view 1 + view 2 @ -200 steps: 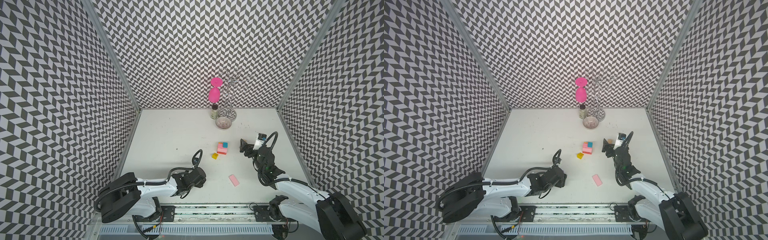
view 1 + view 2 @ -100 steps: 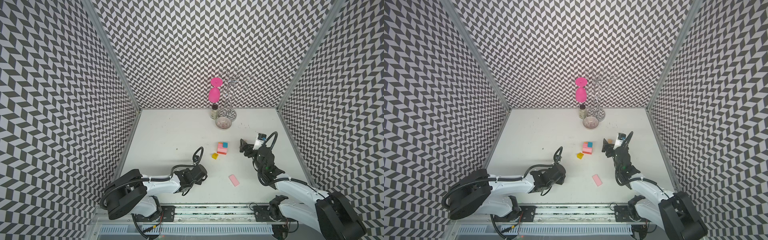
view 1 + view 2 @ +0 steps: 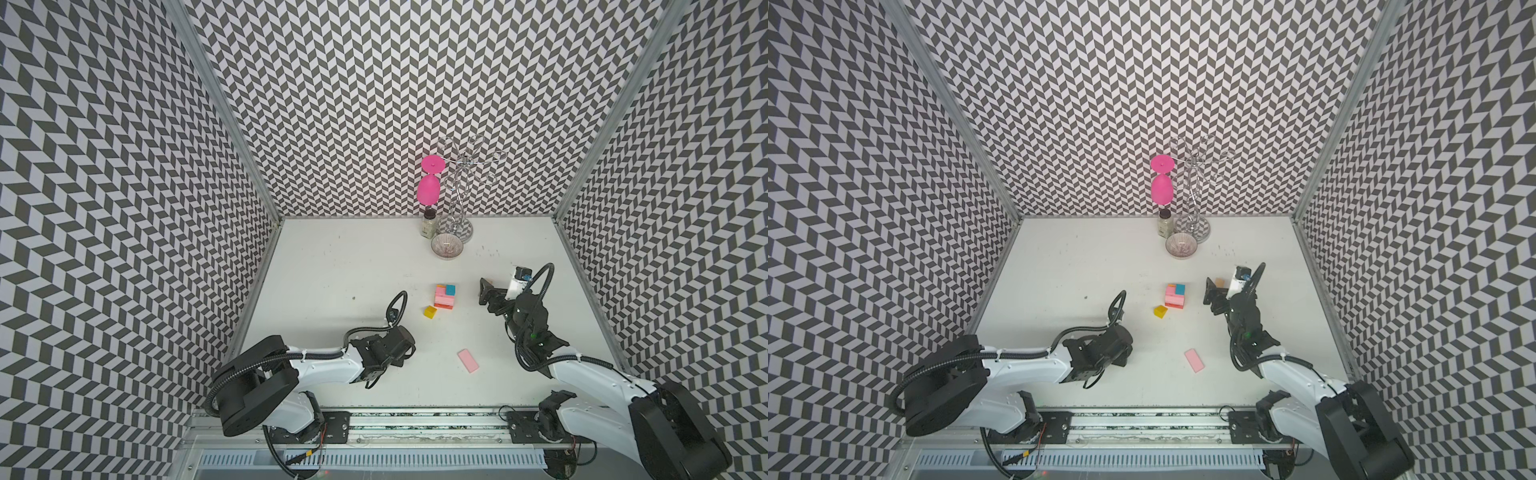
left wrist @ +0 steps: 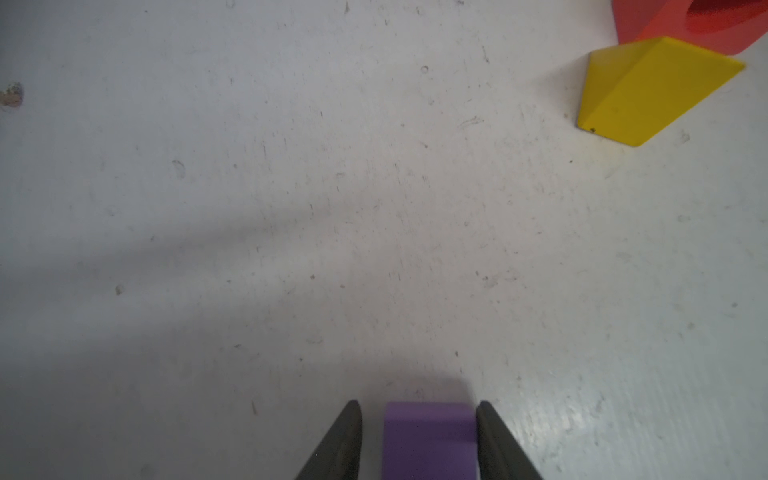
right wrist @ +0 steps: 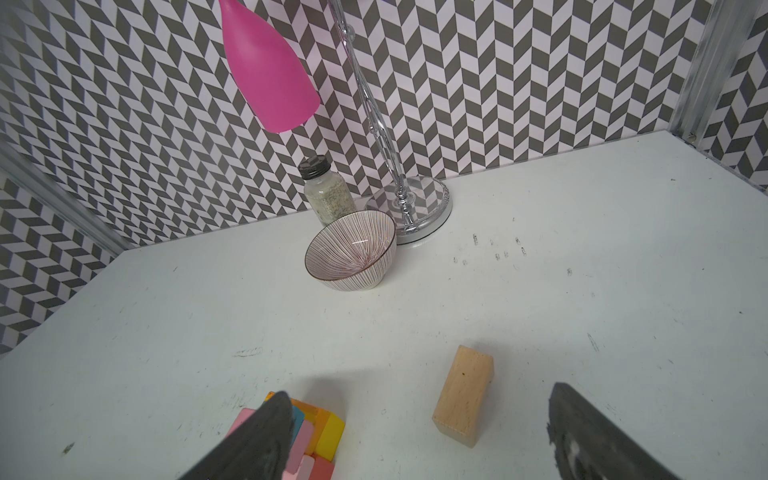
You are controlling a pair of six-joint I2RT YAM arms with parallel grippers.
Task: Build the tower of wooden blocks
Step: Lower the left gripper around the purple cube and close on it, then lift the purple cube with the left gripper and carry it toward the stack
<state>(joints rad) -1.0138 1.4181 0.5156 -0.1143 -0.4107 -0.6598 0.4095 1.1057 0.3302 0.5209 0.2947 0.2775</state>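
Purple block (image 4: 429, 440) sits between the fingers of my left claw (image 4: 417, 409), low over the near worktop (image 3: 332, 257). One finger lies against it and the other shows a gap, so it is bracketed, not clamped. My right claw (image 5: 419, 390) is spread wide and empty at the right, with a wood block (image 5: 463, 395) lying just beyond it. Mid-worktop between them stands the tower (image 3: 444, 297) of pink, teal, orange and red pieces, a yellow block (image 3: 430, 311) just beside its near left. A pink slab (image 3: 468, 360) lies alone nearer the front.
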